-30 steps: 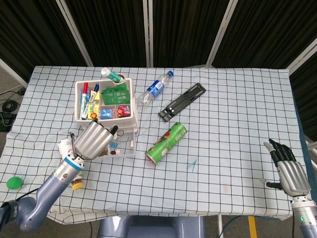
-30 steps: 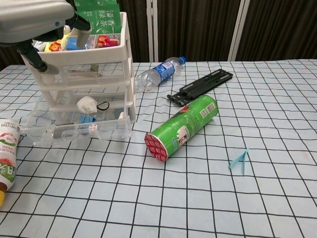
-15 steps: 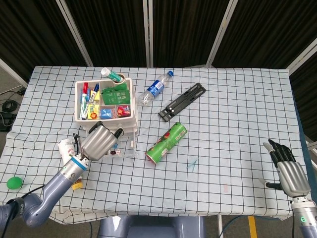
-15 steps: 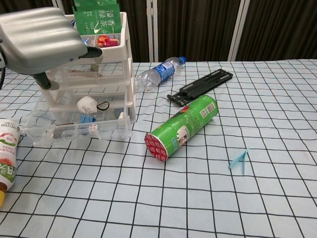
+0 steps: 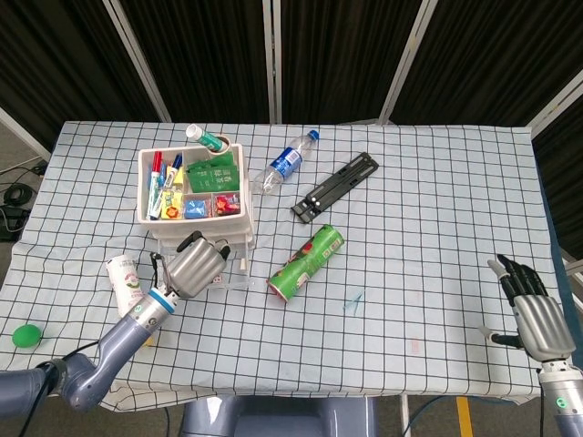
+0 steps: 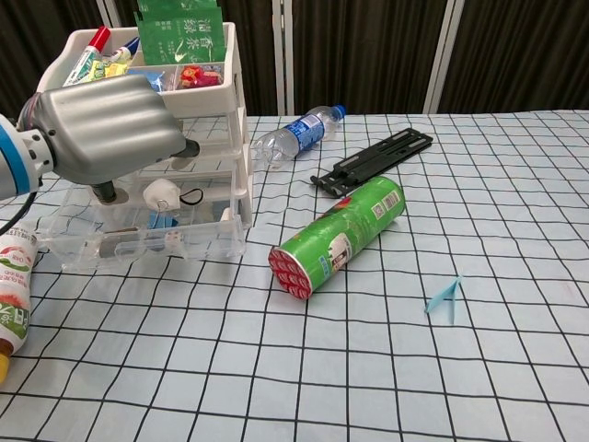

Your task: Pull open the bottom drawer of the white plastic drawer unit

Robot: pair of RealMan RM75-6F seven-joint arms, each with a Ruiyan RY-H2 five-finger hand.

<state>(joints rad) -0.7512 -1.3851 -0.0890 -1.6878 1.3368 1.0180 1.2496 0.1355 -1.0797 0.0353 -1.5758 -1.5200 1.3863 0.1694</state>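
The white plastic drawer unit stands at the table's left, its top tray full of pens and packets. Its clear bottom drawer is pulled out toward me, with small items showing inside. My left hand hovers over the pulled-out drawer in front of the unit, its back to the chest view, fingers pointing at the unit and holding nothing. The fingertips show just below the back of the hand. My right hand rests open at the table's front right corner, far from the unit.
A green snack can lies right of the drawer. Behind it are a water bottle and a black bracket. A red-labelled bottle lies left of the drawer. A blue paper scrap lies further right.
My left hand has come down from the level of the unit's top to the middle drawers and shifted slightly right. The bottom drawer stays pulled out. The right hand is still.
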